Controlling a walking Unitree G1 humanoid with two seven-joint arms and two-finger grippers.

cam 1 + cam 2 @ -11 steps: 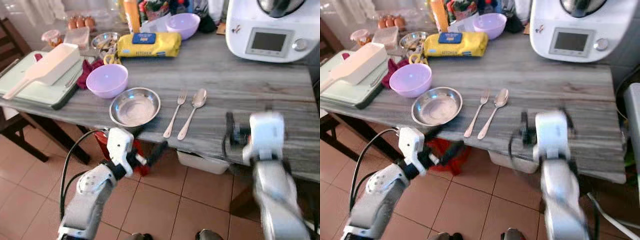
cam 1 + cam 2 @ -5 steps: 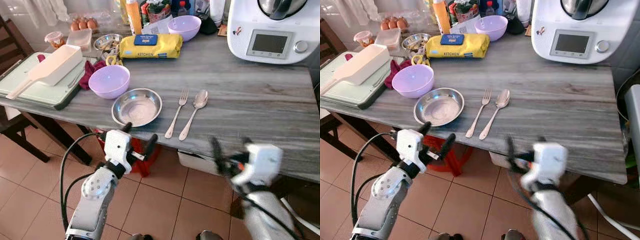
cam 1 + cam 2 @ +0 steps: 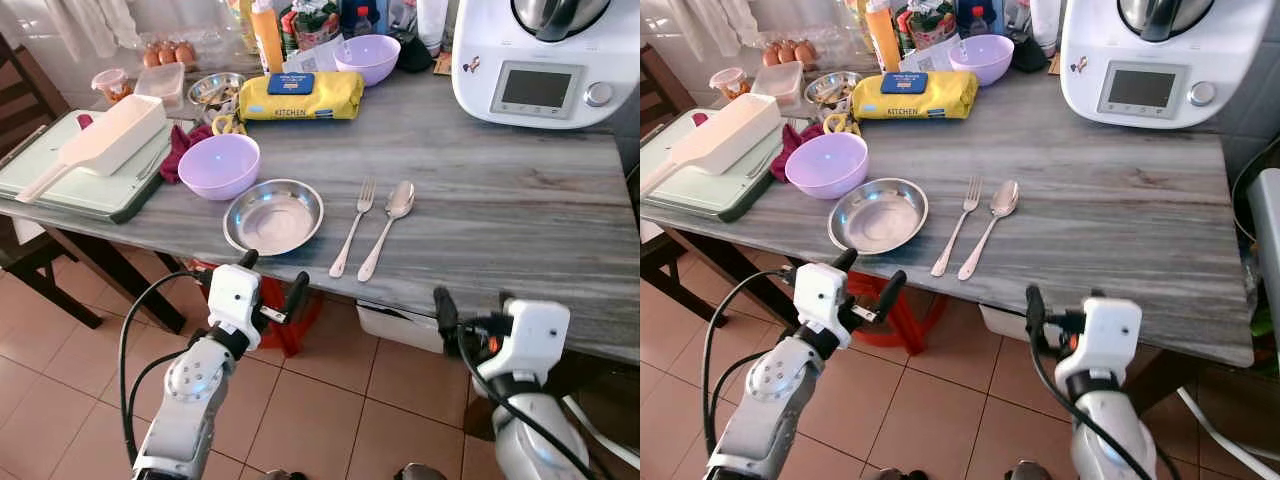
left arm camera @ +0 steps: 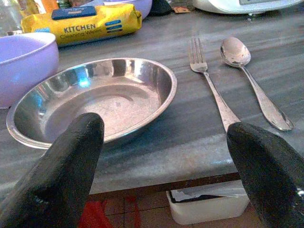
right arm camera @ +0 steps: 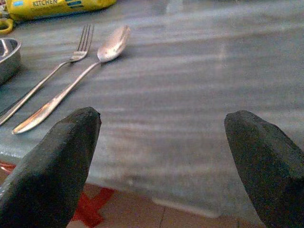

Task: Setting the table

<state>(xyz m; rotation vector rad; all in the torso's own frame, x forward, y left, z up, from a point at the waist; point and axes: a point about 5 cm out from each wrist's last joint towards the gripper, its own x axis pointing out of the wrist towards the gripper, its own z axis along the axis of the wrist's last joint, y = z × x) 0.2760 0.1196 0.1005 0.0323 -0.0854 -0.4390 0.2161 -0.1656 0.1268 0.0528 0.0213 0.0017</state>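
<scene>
The white kitchen machine (image 3: 545,55) at the far right of the surface (image 3: 480,190) is cut off by the top edge. Bottles and jars along the back edge (image 3: 300,15) are cropped too (their labels too small to read). The surface's right end runs out of frame. A dark chair (image 3: 15,90) is cut by the left edge.

Bright, even daylight. Head views sharp; soft shadows lie under the table (image 3: 520,200). A blue-white glint marks the steel bowl (image 4: 95,99). In both wrist views the near black fingers (image 5: 52,161) are blurred, and the right wrist view is slightly hazy.
</scene>
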